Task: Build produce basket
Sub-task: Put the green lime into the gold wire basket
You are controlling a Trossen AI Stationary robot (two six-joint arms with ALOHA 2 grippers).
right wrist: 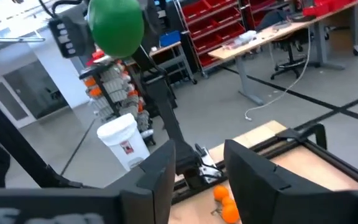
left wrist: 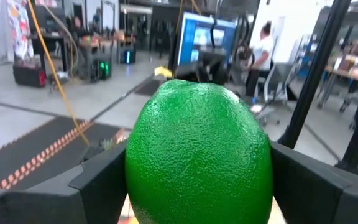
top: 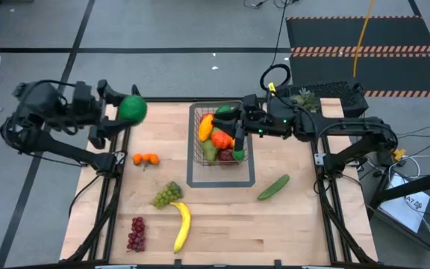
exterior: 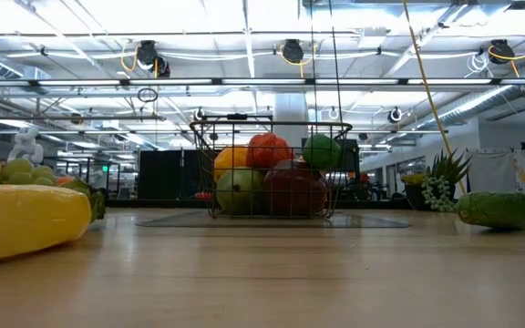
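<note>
My left gripper (top: 128,110) is raised over the table's far left corner, shut on a green lime (top: 134,109) that fills the left wrist view (left wrist: 197,155). The wire-mesh basket (top: 194,142) stands at the table's middle on a flat grey outline (top: 222,182) and holds several fruits (exterior: 267,173). My right gripper (top: 239,124) hangs over the basket's right rim, partly closed, with nothing between its fingers (right wrist: 199,171). On the table lie a cucumber (top: 273,187), a banana (top: 181,226), green grapes (top: 166,194), red grapes (top: 136,233) and small oranges (top: 146,158). My left gripper pinches the lime's two opposite sides (left wrist: 135,174) between its two fingers (left wrist: 98,186). The fingers lie level and point toward the table's right. The lime is lifted well clear of the table and stands out past the fingertips.
A spiky green plant-like thing (top: 302,97) sits at the table's far right behind my right arm, also in the low view (exterior: 443,178). Bare wood lies between the basket and the oranges and along the near edge right of the banana.
</note>
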